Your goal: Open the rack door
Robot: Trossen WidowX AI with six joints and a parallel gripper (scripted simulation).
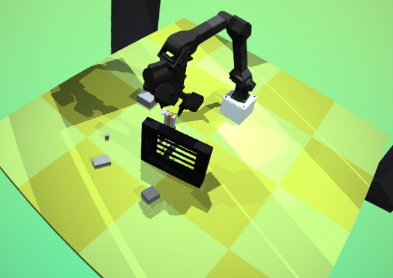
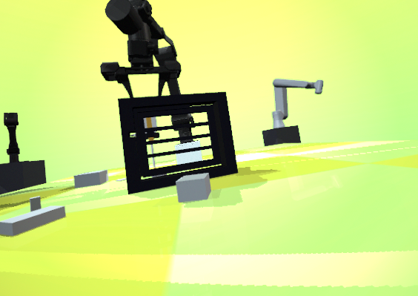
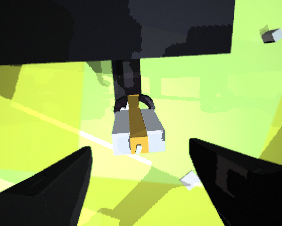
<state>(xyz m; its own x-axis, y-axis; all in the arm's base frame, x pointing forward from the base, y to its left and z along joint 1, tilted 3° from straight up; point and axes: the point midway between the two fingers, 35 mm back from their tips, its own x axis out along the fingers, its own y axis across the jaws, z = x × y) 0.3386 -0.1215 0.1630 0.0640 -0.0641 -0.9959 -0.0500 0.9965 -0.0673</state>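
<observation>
The black frame [image 1: 178, 134] [image 2: 227, 135] [image 3: 190, 25] stands upright, with the barred door [image 2: 167, 170] looking shut in it. The handle [image 1: 168, 120] [image 2: 150, 123] [image 3: 138, 125], grey-white with an orange middle strip, stands upright on the door's arm side. My gripper [image 1: 171, 111] [image 2: 145, 96] [image 3: 141, 149] is open and empty. Its fingers point down above and around the handle's top, one on each side in the wrist view, with a gap on both sides. In the exterior view the fingertips reach about the frame's top edge; their exact height over the handle is hard to tell.
Grey blocks lie about: one [image 1: 150, 194] [image 2: 193, 188] in front of the frame, one [image 1: 145, 99] [image 2: 90, 179] behind the gripper, a flat one [image 1: 101, 161] [image 2: 33, 220] and a tiny one [image 1: 106, 136] [image 2: 35, 203] to the side. The white arm base [image 1: 238, 107] [image 2: 188, 153] stands behind the frame.
</observation>
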